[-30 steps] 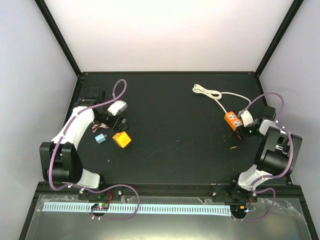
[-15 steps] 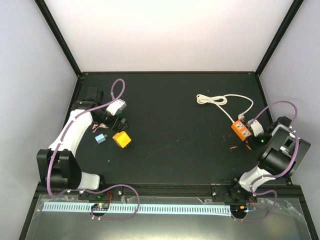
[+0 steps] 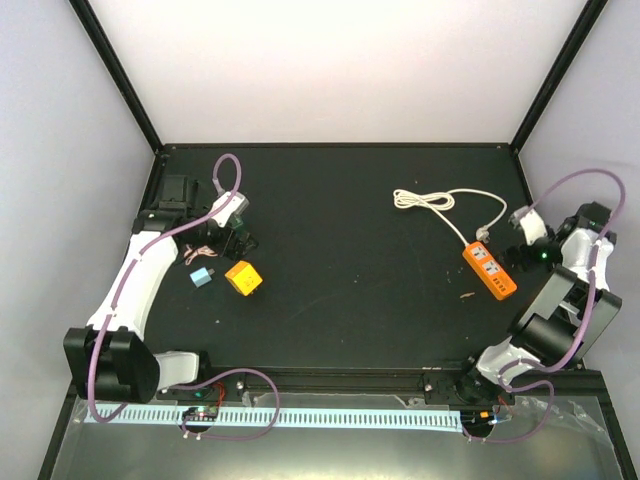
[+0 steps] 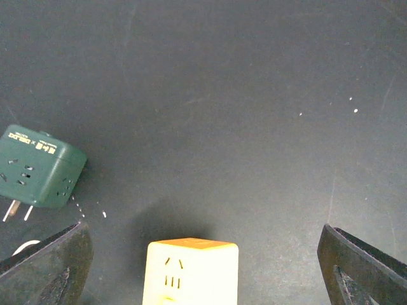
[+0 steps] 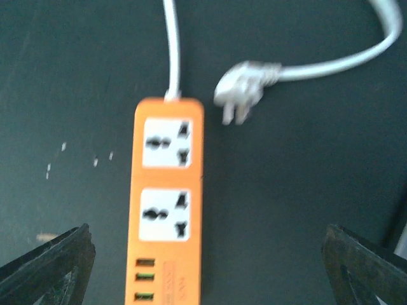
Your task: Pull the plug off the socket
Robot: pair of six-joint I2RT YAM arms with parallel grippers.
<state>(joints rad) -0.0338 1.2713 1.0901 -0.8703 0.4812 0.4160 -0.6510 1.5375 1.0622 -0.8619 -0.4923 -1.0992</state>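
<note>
The orange socket [image 3: 489, 270] lies flat at the right of the table. Its two white outlet faces [image 5: 165, 143] show bare in the right wrist view. The white plug [image 3: 481, 234] lies on the table just off the strip's far end, and its prongs show in the right wrist view [image 5: 240, 89]. A cream cord [image 3: 470, 195] runs from it to a coil [image 3: 420, 200]. My right gripper [image 3: 518, 243] stands open to the right of the strip, holding nothing; in its own view [image 5: 206, 279] the strip's near end lies between the fingers. My left gripper [image 3: 238, 243] is open at the far left.
A yellow-orange cube adapter [image 3: 243, 278] sits just in front of the left gripper, seen between its fingers [image 4: 191, 270]. A dark green cube adapter [image 4: 38, 168] with prongs lies to its left. A small light-blue block [image 3: 203, 277] rests nearby. The black frame posts border the table.
My right gripper has opened and drawn back to the right, away from the plug. The socket and plug shifted right with it and now lie free. The left arm swung slightly left.
</note>
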